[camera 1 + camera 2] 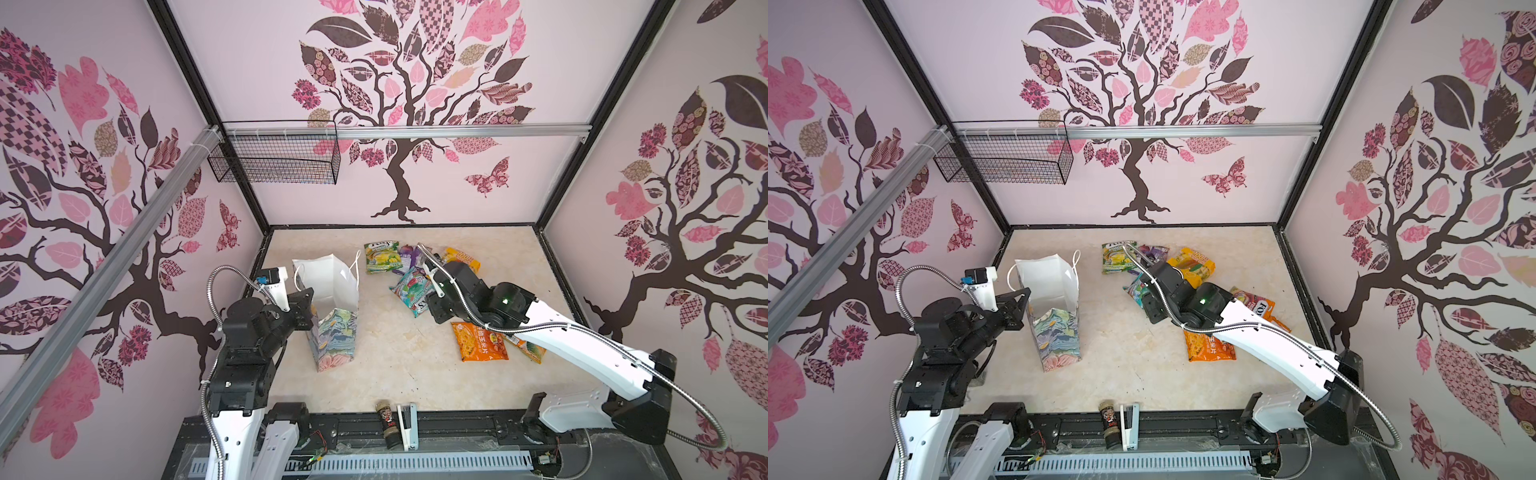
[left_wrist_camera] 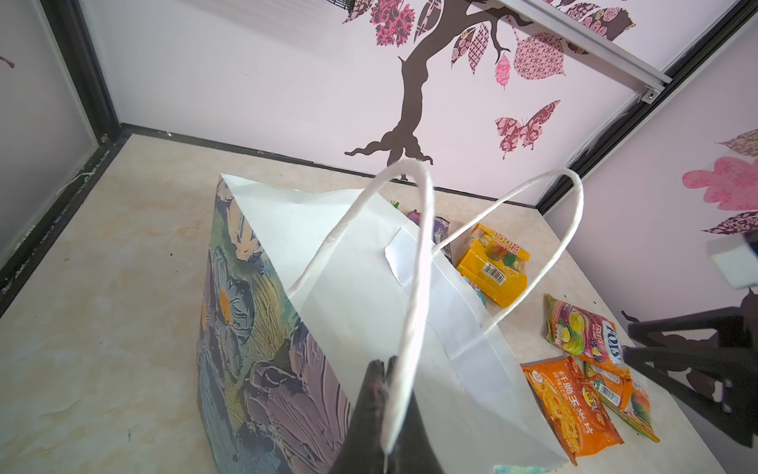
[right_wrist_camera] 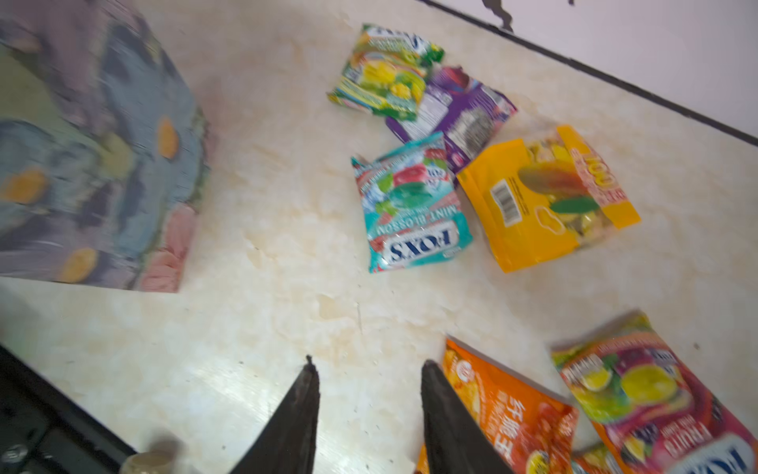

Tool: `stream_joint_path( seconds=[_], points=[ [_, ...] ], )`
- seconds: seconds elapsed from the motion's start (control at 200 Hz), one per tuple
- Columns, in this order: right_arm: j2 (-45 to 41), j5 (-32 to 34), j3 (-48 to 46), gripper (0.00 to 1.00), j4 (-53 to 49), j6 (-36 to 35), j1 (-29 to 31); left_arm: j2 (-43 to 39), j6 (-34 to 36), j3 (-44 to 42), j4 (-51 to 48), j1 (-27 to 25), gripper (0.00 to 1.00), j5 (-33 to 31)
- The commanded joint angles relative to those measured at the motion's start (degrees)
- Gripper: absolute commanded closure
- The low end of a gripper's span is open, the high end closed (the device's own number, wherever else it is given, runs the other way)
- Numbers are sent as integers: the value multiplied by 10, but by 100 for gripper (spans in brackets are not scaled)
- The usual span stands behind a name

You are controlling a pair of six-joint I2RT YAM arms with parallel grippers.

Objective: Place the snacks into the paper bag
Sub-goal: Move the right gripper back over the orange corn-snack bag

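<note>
left gripper (image 2: 383,363) pinches the handle (image 2: 418,246) of the paper bag (image 1: 332,336); right gripper (image 3: 365,361), spread and empty, hovers by snacks (image 3: 410,205) at its three o'clock.

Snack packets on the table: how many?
7: green packet, purple packet, teal packet, yellow packet at the back; orange packet, FOX'S fruits packet and half-covered packet nearer front. Paper bag may hide more.
</note>
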Motion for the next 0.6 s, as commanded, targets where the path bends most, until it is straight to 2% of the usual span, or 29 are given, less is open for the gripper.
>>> stream_joint_path(
  seconds=[0.0,0.595],
  points=[
    [-22,75,-31,56,-54,24,1,4,7,-6,18,3,100,7],
    [36,72,-134,58,-47,47,1,5,8,-5,21,4,100,5]
  ],
)
